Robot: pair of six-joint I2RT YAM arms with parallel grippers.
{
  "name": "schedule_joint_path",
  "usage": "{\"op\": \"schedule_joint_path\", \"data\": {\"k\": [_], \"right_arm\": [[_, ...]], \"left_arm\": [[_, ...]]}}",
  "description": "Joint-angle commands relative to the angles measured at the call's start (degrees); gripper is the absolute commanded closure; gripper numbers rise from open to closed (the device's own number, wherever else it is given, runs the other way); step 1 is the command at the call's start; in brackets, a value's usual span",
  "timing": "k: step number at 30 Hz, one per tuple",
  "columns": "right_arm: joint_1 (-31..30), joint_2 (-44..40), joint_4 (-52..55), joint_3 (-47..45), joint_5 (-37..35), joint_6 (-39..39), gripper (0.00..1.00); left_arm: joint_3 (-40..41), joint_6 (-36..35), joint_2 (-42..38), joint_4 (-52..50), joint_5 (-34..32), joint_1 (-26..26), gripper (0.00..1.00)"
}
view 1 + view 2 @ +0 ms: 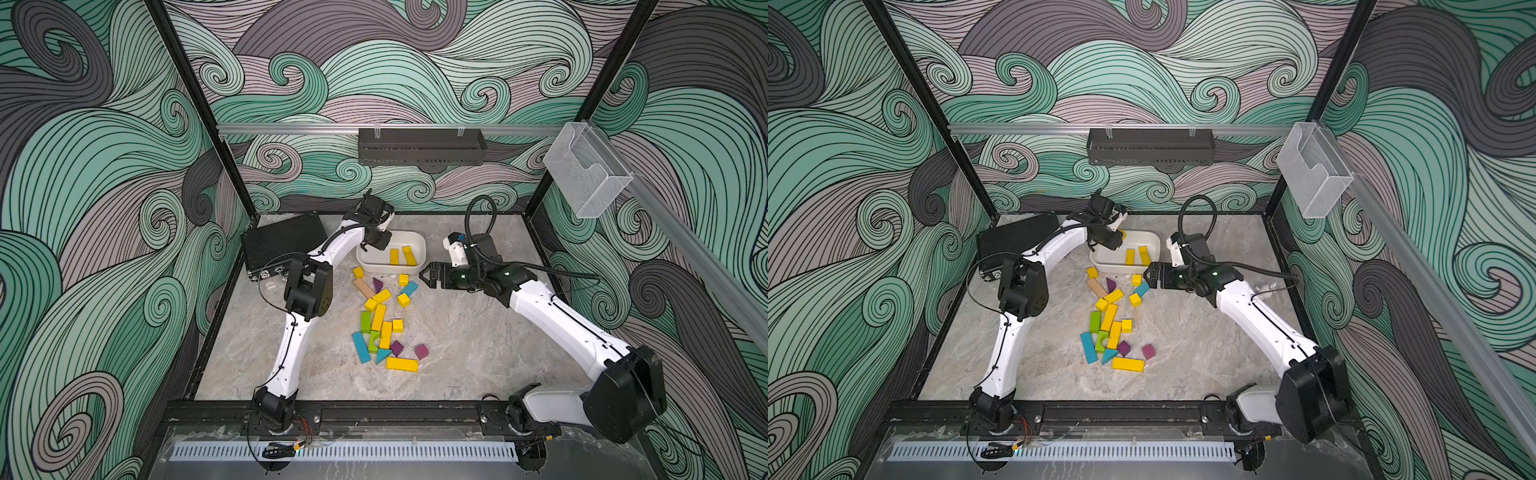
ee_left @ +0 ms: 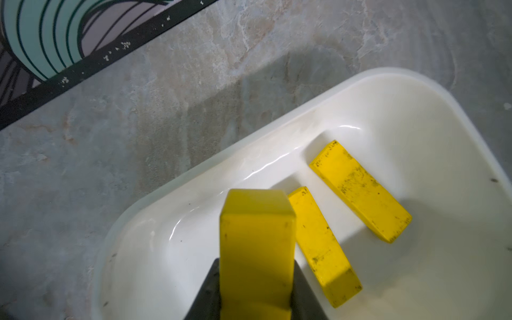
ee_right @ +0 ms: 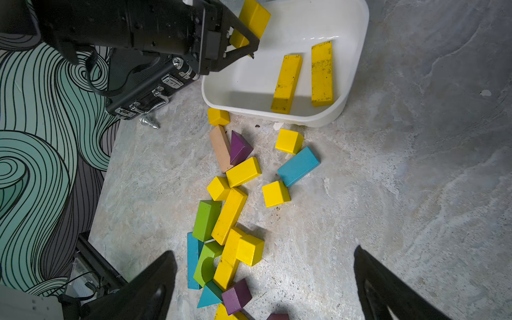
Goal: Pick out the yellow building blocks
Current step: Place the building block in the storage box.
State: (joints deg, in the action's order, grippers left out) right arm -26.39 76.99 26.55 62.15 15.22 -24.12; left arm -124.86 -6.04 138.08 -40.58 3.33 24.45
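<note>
Left claw [image 2: 256,282]: we see it clamped on a yellow bar [image 2: 256,235], held above the white tub [image 2: 388,110].
Tub contents: two yellow bars [image 2: 360,191] lie flat inside, below and beside the held one.
Right claw [image 1: 424,277]: jaws spread wide, empty, near the tub's outer wall.
Loose yellow blocks [image 3: 277,194]: we find them scattered on the table [image 3: 415,166] among other colours, in front of the right claw.

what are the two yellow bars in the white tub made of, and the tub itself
Yellow bars: probably painted wood; matte opaque coat, with dark scuffs and wear along edges and faces. White tub: looks like moulded plastic; glossy smooth surface with bright highlights, rounded corners and a slightly translucent rim.
</note>
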Motion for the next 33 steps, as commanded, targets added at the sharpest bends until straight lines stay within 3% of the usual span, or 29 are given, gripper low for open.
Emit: {"op": "schedule_joint_path", "data": {"k": [1, 9, 15, 22, 27, 33], "right_arm": [[0.25, -0.88, -0.55, -0.79, 1.05, -1.0, 0.01], [0.29, 0.24, -0.71, -1.4, 2.35, -1.41, 0.02], [0.25, 0.44, -0.09, -1.72, 2.83, -1.33, 0.02], [0.27, -0.26, 0.15, -2.42, 2.53, -1.16, 0.02], [0.29, -0.44, 0.14, -2.66, 2.53, -1.17, 0.02], [0.29, -1.14, 0.3, -2.54, 2.54, -0.97, 0.02]], "left_arm": [[-1.7, 1.95, 1.56, -3.53, -1.18, -0.28, 1.0], [-1.38, 2.76, 2.96, -2.58, -2.14, -0.81, 0.97], [-1.33, 3.22, 3.68, -1.93, -2.4, -1.33, 0.81], [-3.05, 3.75, 5.58, -1.9, -1.31, -1.5, 0.81], [-4.69, 4.06, 6.15, -1.9, -0.02, -1.51, 0.64], [-6.27, 4.03, 6.03, -1.69, -0.63, -1.51, 0.53]]}}
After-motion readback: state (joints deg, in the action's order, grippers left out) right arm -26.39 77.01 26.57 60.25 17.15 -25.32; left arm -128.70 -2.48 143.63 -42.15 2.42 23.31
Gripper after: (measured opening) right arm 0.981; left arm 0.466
